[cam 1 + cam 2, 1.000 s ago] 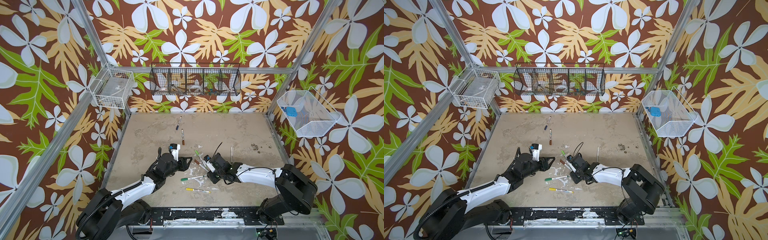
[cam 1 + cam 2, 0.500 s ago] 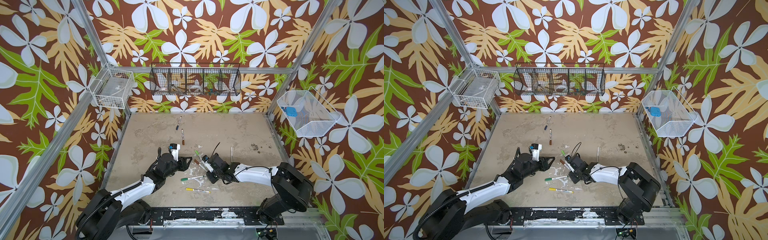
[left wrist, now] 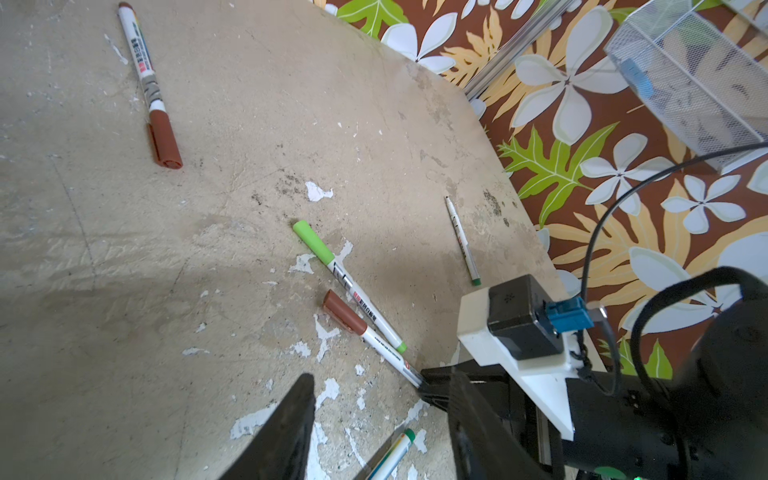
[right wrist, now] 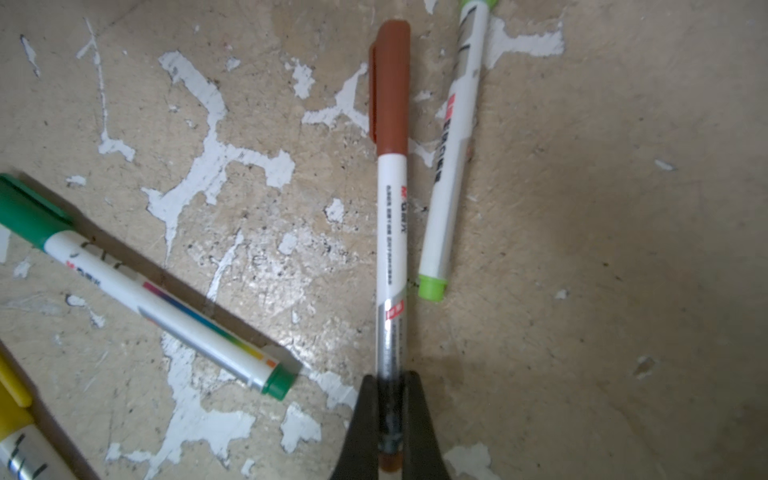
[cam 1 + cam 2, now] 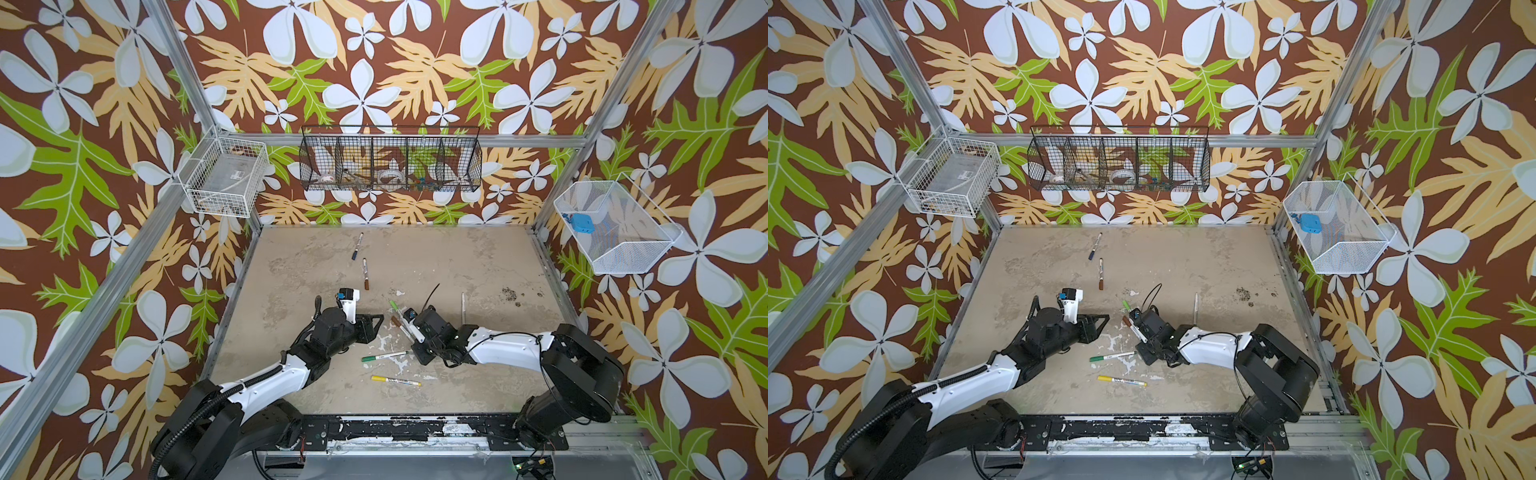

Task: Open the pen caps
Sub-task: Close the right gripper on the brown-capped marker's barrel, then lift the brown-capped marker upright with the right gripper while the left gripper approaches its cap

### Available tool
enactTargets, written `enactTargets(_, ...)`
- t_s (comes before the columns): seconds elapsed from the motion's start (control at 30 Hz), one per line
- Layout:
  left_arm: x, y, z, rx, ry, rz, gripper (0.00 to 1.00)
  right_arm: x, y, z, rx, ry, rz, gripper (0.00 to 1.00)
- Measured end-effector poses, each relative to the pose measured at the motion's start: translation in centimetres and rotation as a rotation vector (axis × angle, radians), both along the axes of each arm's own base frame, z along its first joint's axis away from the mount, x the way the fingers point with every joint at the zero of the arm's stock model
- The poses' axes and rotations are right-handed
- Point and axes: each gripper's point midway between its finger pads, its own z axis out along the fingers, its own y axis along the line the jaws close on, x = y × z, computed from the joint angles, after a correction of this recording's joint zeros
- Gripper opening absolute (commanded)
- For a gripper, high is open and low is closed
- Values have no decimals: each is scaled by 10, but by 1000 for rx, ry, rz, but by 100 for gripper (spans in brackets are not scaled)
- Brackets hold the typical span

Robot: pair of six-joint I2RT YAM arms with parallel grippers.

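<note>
Right gripper [image 4: 390, 386] is clamped tight on the tail end of the brown pen [image 4: 392, 249], jaws pinching the white barrel. The brown cap [image 4: 390, 83] sticks out at the other end, pointing far and left, away from the fingers. I can't tell whether the pen is off the table [image 5: 478, 266] or resting on it. Left gripper [image 3: 380, 395] sits with its jaws apart and nothing between them. In a top view the brown cap [image 5: 394, 320] lies just right of its tips, with a small gap showing. The light green pen [image 4: 451, 166] lies just beside the held barrel on the far side, its light green cap [image 3: 312, 241] pointing on towards the far edge. The near side is crowded: the green pen [image 5: 384, 355] with its green cap [image 4: 29, 212] lies on the near side of both grippers. The yellow pen [image 5: 395, 380] lies beyond it, towards the near rail. A slim pen [image 5: 463, 307] lies alone just beyond my right wrist. Further out, a second brown pen [image 5: 365, 273] and a blue-capped pen [image 5: 357, 246] are well apart from the action. My open room is the far right of the table, bare up to the frame, and the far left corner is bare too.
</note>
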Motion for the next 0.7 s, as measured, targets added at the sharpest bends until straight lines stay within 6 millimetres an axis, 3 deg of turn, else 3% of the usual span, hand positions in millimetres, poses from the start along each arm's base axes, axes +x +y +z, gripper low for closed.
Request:
enactTargets(0.1, -7, 4, 14, -48, -56, 0, 55, 1, 2, 11, 27, -19, 1, 0)
enactTargets(0.2, -10, 9, 41, -124, -141, 21, 56, 3, 10, 33, 93, -39, 1, 0)
enactTargets(0.33, -6, 13, 83, -222, -230, 60, 56, 18, 26, 90, 229, -119, -29, 0)
enactTargets(0.47, 4, 13, 121, -284, -290, 93, 57, 30, 29, 144, 358, -187, -81, 0)
enactTargets(0.57, 11, 13, 129, -296, -311, 113, 57, 31, 27, 172, 428, -239, -96, 0)
enactTargets(0.7, 5, 11, 113, -295, -341, 82, 57, 24, 16, 177, 463, -301, -87, 0)
